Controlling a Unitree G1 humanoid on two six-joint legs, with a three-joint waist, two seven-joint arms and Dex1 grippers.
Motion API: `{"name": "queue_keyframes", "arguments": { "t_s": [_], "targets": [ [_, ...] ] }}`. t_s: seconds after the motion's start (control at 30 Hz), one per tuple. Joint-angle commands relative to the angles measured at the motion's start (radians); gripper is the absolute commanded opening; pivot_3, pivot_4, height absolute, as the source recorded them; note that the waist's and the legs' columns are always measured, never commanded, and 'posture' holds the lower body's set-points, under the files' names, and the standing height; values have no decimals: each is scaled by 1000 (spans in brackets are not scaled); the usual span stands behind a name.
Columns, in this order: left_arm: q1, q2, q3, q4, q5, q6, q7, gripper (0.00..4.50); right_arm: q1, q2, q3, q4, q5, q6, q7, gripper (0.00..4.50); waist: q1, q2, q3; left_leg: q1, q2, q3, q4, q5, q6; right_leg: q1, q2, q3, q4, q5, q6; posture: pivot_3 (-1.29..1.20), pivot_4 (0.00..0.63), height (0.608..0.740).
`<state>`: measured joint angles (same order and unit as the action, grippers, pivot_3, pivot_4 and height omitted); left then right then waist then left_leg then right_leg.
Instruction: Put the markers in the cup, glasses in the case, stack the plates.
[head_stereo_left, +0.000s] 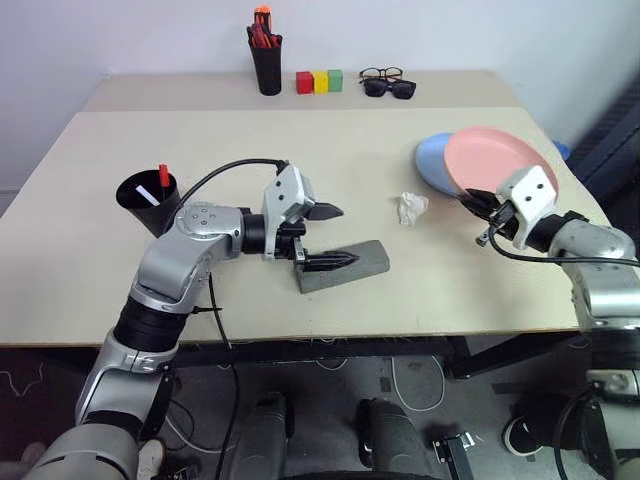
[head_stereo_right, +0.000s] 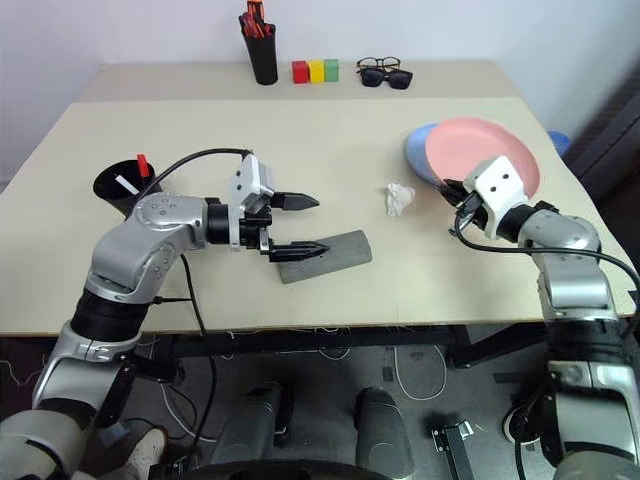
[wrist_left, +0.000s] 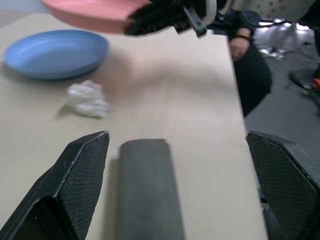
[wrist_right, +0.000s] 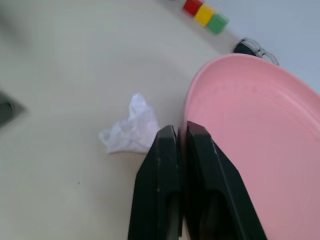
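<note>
Right wrist view: right jaws clamp the pink plate's (wrist_right: 255, 145) rim; left jaws gape above the case (head_stereo_left: 345, 266).

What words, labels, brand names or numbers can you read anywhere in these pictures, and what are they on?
None: no readable text on anything.
The pink plate, blue plate, grey case, black cup and the coloured blocks are plain.
Any print on the markers in the pen holder or on the end effectors is too small to tell.
</note>
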<state>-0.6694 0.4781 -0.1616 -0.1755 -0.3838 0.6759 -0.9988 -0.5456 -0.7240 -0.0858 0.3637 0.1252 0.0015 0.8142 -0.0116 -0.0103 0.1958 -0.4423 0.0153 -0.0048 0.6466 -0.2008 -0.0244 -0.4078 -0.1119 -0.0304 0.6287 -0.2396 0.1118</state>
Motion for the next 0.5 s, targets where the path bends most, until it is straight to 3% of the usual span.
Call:
{"name": "queue_keyframes", "arguments": {
  "t_s": [0.03,0.17,0.33,0.43,0.5],
  "targets": [
    [10,-12,42,-82,-19,32,82,4500,-237,55,64,353,-84,-188,8,51,-12,2,2,0,0,1,0,0,0,0,0,1,0,0,0,0,150,740],
    [33,-21,70,-152,-41,89,160,4500,-421,114,118,672,-170,-343,-52,51,-8,2,3,1,1,0,-1,0,0,-1,1,2,1,2,0,0,150,740],
    [84,-5,102,-248,-73,155,234,4500,-547,158,156,869,-243,-402,-105,51,-4,2,3,0,1,0,-2,0,0,-1,2,2,0,3,3,0,150,740],
    [112,4,124,-292,-88,187,274,4500,-594,170,176,914,-291,-419,-170,926,-5,2,3,0,1,0,-2,1,0,-1,2,2,0,3,3,0,150,740],
    [124,5,133,-311,-101,204,293,4500,-612,175,179,927,-309,-428,-214,1897,-6,2,3,0,1,0,-2,1,-1,-1,2,2,1,3,3,0,150,740]
  ]
}}
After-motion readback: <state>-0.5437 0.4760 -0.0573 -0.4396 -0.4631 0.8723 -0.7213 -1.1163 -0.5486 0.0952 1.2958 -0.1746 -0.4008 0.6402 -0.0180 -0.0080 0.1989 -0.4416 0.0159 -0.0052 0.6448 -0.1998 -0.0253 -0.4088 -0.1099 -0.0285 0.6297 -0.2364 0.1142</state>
